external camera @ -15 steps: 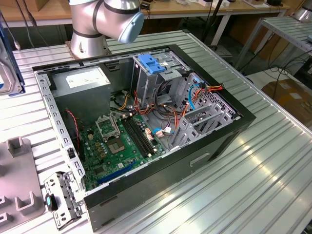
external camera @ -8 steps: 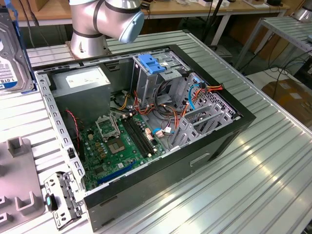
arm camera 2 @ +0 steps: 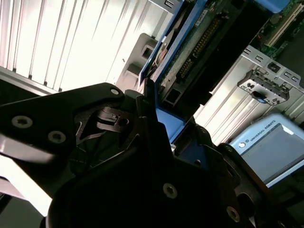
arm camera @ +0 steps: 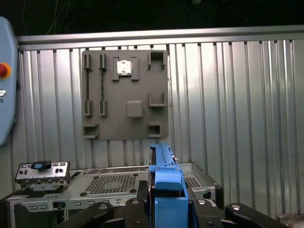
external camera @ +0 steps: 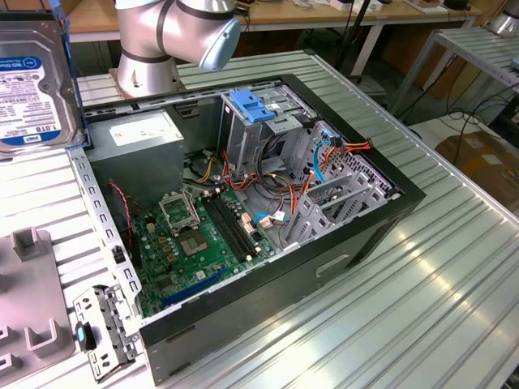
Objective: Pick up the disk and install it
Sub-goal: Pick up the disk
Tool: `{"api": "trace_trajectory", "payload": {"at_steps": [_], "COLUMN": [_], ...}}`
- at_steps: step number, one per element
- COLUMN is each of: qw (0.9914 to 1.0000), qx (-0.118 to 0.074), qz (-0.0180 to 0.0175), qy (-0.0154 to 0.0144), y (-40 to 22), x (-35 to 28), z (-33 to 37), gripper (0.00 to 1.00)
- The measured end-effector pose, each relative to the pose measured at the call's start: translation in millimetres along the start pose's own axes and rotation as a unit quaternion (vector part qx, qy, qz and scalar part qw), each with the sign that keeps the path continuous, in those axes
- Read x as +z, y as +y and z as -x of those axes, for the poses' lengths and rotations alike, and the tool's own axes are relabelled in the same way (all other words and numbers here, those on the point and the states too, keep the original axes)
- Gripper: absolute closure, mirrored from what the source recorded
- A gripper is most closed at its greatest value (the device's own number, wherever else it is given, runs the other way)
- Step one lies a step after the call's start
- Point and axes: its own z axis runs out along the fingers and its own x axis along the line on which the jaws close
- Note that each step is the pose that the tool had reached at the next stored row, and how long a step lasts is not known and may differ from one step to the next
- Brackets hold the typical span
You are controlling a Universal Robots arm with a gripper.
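The disk (external camera: pixel 32 81) hangs high at the exterior view's left, above the table and beside the open computer case, label side facing the camera, with its blue frame along its right edge. In the first wrist view its blue carrier frame (arm camera: pixel 166 187) stands on edge between the black fingers of my gripper (arm camera: pixel 166 202). In the second wrist view my gripper (arm camera 2: pixel 154 111) is shut on the disk (arm camera 2: pixel 199 42), whose underside circuit board and connector show. The disk is well clear of the case's drive cage (external camera: pixel 251 134).
The open computer case (external camera: pixel 389 211) lies on the ribbed metal table with the motherboard (external camera: pixel 203 235), cables and a blue-latched cage (external camera: pixel 250 105) inside. A grey fixture plate (arm camera: pixel 126 95) and a metal bracket (external camera: pixel 101 332) lie at the exterior view's left. The arm's base (external camera: pixel 154 40) stands behind the case.
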Motion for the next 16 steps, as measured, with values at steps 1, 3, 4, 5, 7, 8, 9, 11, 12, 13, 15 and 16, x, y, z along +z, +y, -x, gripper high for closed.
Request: {"api": "trace_trajectory", "payload": {"at_steps": [1,3,4,5,7,8,9,11,12,13,15,16], "qw": [1.0,1.0,1.0,1.0,1.0,1.0,1.0,1.0,1.0,1.0,1.0,1.0], "qx": [0.0,0.0,0.0,0.0,0.0,0.0,0.0,0.0,0.0,0.0,0.0,0.0], "qz": [0.0,0.0,0.0,0.0,0.0,0.0,0.0,0.0,0.0,0.0,0.0,0.0], "qy": [0.0,0.0,0.0,0.0,0.0,0.0,0.0,0.0,0.0,0.0,0.0,0.0], "y": [-4.2,-10.3,-12.4,-15.5,-23.8,-28.3,-33.0,-40.3,-43.7,-46.3,-50.6,-52.8], "x": [0.1,0.3,0.3,0.4,0.6,0.7,0.8,1.1,1.1,1.2,1.3,1.4], "z": [0.3,0.6,0.8,0.9,1.3,1.6,1.9,2.3,2.5,2.6,2.8,3.0], "gripper": [0.63,0.63,0.63,0.63,0.63,0.63,0.63,0.63,0.63,0.63,0.63,0.63]}}
